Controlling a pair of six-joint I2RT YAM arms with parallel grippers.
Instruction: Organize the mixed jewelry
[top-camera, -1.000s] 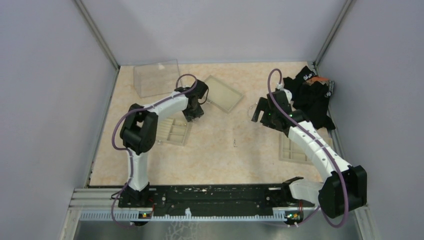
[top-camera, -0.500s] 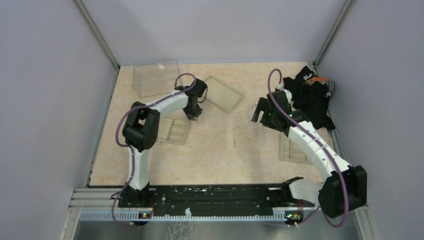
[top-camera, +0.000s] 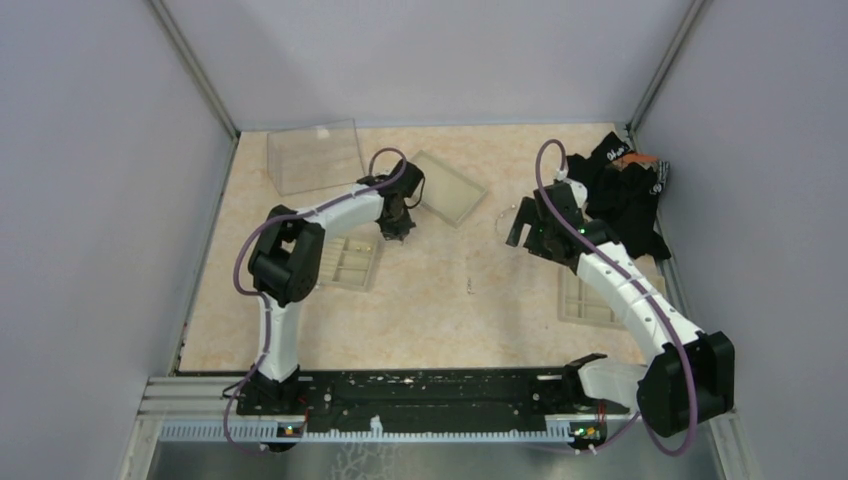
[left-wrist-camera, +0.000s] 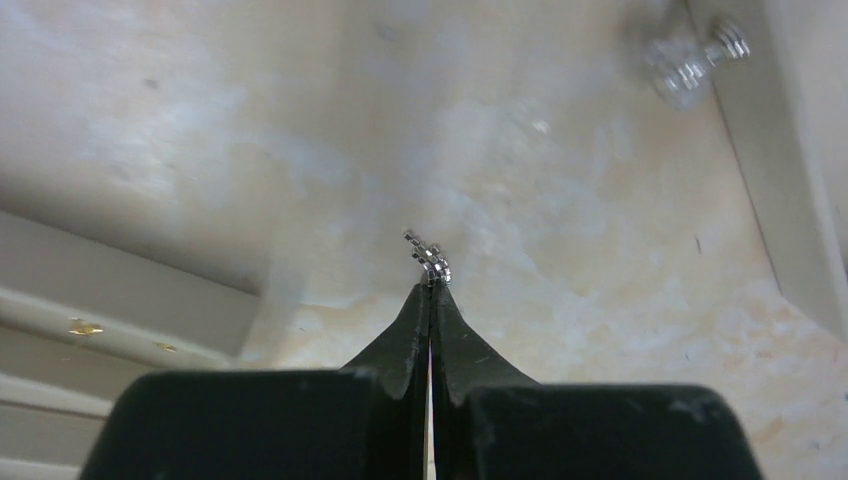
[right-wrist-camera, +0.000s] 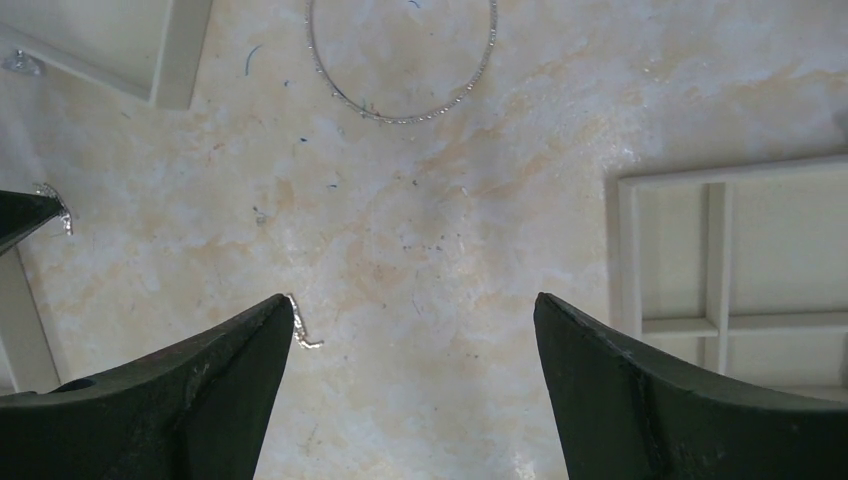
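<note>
My left gripper is shut on a tiny silvery chain-like piece and holds it just above the table. In the top view it is between the left tray and the tilted lid. A clear stud with a metal pin lies ahead on the right. My right gripper is open and empty above bare table; in the top view it is right of centre. A thin silvery wire loop lies ahead of it. A small bent silver piece lies beside its left fingertip.
A beige compartmented tray sits left of centre and another under the right arm. A flat beige lid and a clear box are at the back. A black cloth heap fills the back right corner.
My left gripper has shifted a little to the right, away from the left tray, and its wrist has turned. The right arm has barely moved.
</note>
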